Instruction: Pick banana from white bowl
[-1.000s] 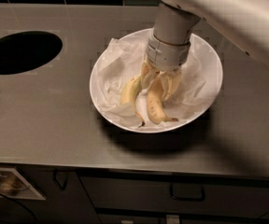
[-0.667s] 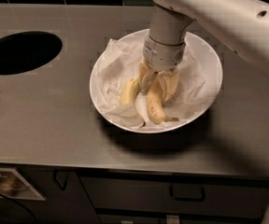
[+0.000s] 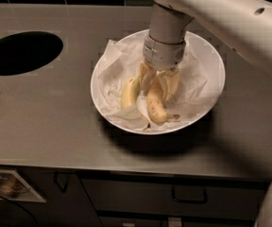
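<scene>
White crumpled paper [image 3: 117, 65] rings the end effector [image 3: 158, 83], which sits low inside the white bowl [image 3: 207, 60], directly over the upper end of the banana [image 3: 156, 105]. The plump yellow fruit lies on the paper just below it, brownish tip pointing away to the lower right. Whether the end effector is apart or already clamped on the banana cannot be told from here. So the reach into the bowl looks done, and the grasp is unconfirmed. The fruit rests on the paper, so the lift out is yet to come.

Just left of the end effector lies the thinner, paler banana [image 3: 130, 92], close beside the target, and that one could get nudged or dragged along. The bowl's rim curves near behind and farther off in front, shallow enough that a straight rise should clear it. Overhead looks open, apart from the arm [image 3: 221, 13] slanting away up and right. Far off to the left, a black round hole [image 3: 22, 52] opens in the table [image 3: 55, 126], well clear of the action.
</scene>
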Controlling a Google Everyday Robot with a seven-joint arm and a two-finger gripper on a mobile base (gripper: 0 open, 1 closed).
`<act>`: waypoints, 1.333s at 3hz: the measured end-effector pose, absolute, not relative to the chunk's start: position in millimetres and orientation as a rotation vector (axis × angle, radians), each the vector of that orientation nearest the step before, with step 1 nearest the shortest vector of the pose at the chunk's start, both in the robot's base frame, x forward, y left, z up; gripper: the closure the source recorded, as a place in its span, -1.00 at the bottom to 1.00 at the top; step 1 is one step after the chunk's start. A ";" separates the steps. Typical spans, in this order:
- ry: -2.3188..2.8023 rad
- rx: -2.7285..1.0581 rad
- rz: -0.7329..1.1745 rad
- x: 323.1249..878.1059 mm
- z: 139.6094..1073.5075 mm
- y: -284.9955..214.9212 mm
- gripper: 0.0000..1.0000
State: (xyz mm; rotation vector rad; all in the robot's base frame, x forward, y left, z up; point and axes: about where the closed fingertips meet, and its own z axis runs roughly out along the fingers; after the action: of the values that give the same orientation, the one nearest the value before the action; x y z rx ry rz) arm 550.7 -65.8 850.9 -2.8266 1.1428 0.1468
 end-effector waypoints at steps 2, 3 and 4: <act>1.131 -2.793 0.112 557.9 850.3 -61.1 1.00; 1.100 -2.745 0.080 556.8 857.7 -59.4 1.00; 1.052 -2.639 -0.026 534.6 882.1 -64.6 1.00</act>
State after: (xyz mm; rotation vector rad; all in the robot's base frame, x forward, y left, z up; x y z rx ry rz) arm 534.6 -64.6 882.1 -2.6390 1.0525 -0.0262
